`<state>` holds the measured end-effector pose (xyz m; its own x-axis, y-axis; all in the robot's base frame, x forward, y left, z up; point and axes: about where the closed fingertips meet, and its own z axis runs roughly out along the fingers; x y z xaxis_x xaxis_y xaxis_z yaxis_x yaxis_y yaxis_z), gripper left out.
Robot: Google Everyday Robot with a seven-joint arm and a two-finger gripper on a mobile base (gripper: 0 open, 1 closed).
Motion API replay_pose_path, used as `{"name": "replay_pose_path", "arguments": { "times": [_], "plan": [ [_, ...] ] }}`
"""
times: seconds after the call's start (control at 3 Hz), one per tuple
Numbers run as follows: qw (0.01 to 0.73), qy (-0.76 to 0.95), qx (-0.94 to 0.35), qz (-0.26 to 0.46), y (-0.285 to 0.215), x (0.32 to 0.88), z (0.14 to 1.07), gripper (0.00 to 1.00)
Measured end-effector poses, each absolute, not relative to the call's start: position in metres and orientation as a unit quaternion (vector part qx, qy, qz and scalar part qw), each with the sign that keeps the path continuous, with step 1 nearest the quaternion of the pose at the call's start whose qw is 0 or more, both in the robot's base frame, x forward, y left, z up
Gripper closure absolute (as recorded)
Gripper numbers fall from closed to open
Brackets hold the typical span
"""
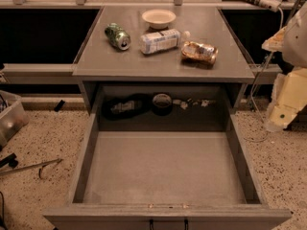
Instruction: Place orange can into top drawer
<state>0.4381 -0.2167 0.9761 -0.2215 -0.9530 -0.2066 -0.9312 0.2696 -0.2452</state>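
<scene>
The orange can (199, 52), golden and dented, lies on its side at the right of the grey cabinet top (211, 28). The top drawer (88, 162) is pulled fully out toward me, and its flat grey bottom is empty but for a few things at the shadowed back. A small dark handle (167, 223) shows on its front edge. My gripper (284, 107) is the pale cream arm end at the right edge of the view. It is beside the drawer's right wall, below and right of the can, and touches neither.
On the cabinet top, a green can (118, 36) lies at the left, a white bowl (159, 18) at the back and a white-and-blue labelled bottle (160, 40) in the middle. Dark cables and a tape roll (162, 102) sit in the back of the drawer. A clear bin (9, 116) stands on the floor at left.
</scene>
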Motion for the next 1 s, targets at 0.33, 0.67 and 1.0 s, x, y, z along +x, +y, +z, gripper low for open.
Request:
{"name": "replay_pose_path", "arguments": {
  "times": [0.33, 0.67, 1.0],
  "plan": [
    [0.159, 0.781, -0.603, -0.034, -0.217, 0.438, 0.976, 0.0],
    [0.16, 0.775, -0.61, -0.039, -0.215, 0.463, 0.972, 0.0],
    [0.166, 0.772, -0.612, -0.044, -0.219, 0.519, 0.965, 0.0]
  ]
}}
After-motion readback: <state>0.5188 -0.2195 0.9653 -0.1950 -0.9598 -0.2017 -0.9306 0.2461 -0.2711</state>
